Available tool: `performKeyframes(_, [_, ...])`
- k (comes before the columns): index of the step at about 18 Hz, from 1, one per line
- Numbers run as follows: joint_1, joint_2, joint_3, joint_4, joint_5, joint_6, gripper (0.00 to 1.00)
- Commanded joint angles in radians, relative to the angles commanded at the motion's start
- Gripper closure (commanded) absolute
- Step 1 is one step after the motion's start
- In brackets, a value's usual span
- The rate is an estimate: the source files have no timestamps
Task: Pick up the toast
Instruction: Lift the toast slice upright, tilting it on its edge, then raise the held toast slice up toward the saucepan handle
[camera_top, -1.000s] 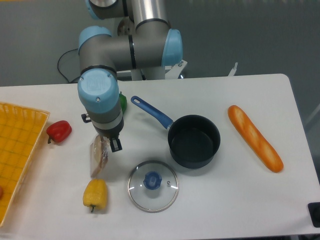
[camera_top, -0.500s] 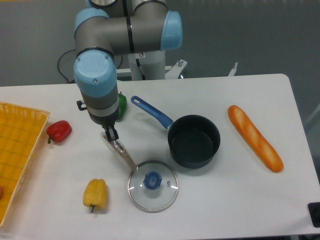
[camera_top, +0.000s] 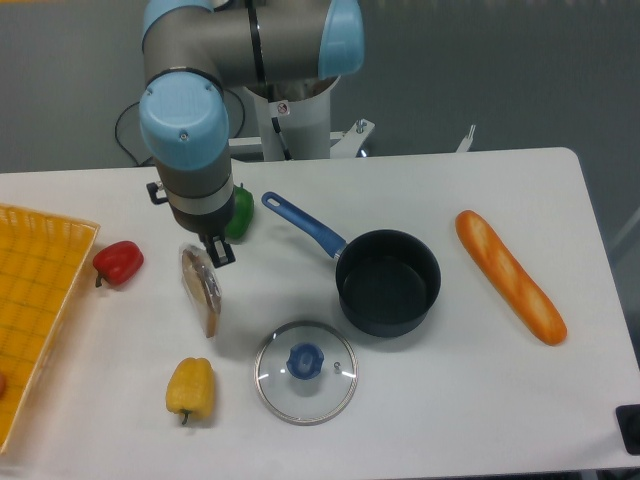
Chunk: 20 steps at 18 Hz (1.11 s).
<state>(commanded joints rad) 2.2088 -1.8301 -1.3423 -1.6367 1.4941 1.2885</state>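
One hand (camera_top: 213, 250) hangs from the arm and is closed on the top edge of the toast (camera_top: 200, 289), which hangs tilted, seen almost edge-on, above the counter (camera_top: 450, 400). It is between the red pepper (camera_top: 118, 262) and the pot (camera_top: 387, 281), above the yellow pepper (camera_top: 190, 388) and near the glass lid (camera_top: 305, 371).

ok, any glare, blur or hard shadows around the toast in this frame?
Fixed camera: the toast is sharp, no motion blur; its wrap shows only faint sheen. Shadows on the table are soft. The glass lid carries mild reflections. The gripper's fingers show plainly below the wrist.
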Motion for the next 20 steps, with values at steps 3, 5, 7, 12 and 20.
performKeyframes(3, [0.032,0.008,0.002,-0.003,-0.003,0.006,1.0])
performKeyframes(5, [0.06,0.024,-0.001,-0.012,-0.005,0.017,1.0])
performKeyframes(7, [0.087,0.035,-0.006,-0.014,-0.008,0.018,1.0])
performKeyframes(12, [0.149,0.061,-0.009,-0.012,-0.046,0.018,1.0])
performKeyframes(20, [0.281,0.101,-0.012,-0.063,-0.11,0.188,1.0])
